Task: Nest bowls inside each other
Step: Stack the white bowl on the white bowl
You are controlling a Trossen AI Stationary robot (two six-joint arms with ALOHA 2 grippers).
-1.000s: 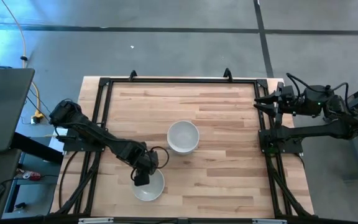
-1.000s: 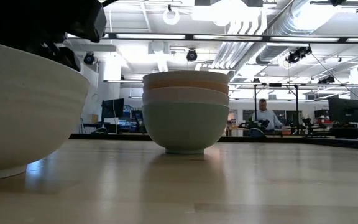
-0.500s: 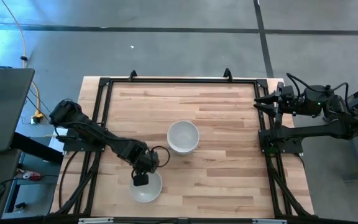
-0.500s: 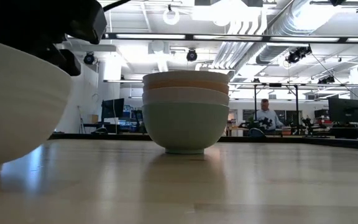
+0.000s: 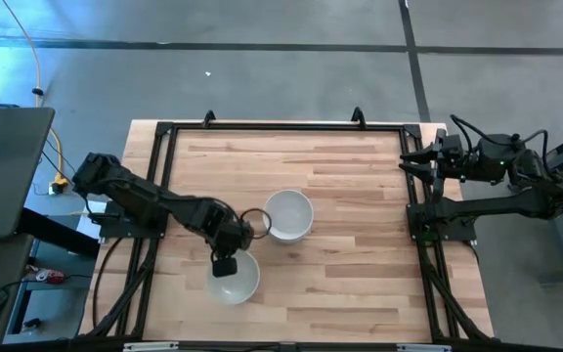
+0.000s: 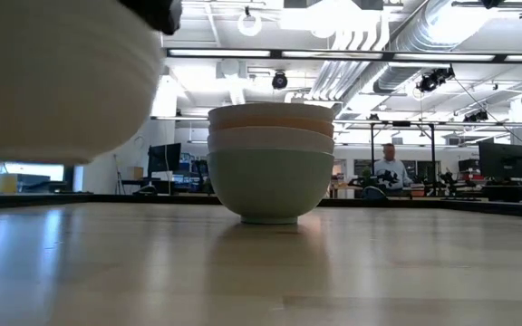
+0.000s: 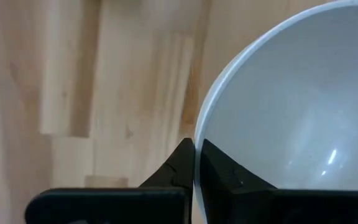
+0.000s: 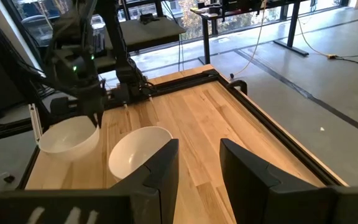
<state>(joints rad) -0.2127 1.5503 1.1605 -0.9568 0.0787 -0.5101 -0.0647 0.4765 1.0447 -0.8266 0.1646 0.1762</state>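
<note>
A single white bowl (image 5: 235, 278) hangs clear of the worktop (image 5: 360, 244), its underside showing high in the low view with a gap of air beneath. The left tool (image 5: 225, 265) pinches its rim, one finger inside and one outside the wall, as the left wrist view shows. Just beyond that tool, toward the worktop's middle, stands the stack of nested bowls (image 5: 288, 214): a mint green bowl (image 6: 270, 184) at the bottom, white and salmon-orange rims above it. The right tool (image 5: 409, 159) waits well apart at the worktop's right edge, its fingers spread and holding nothing.
</note>
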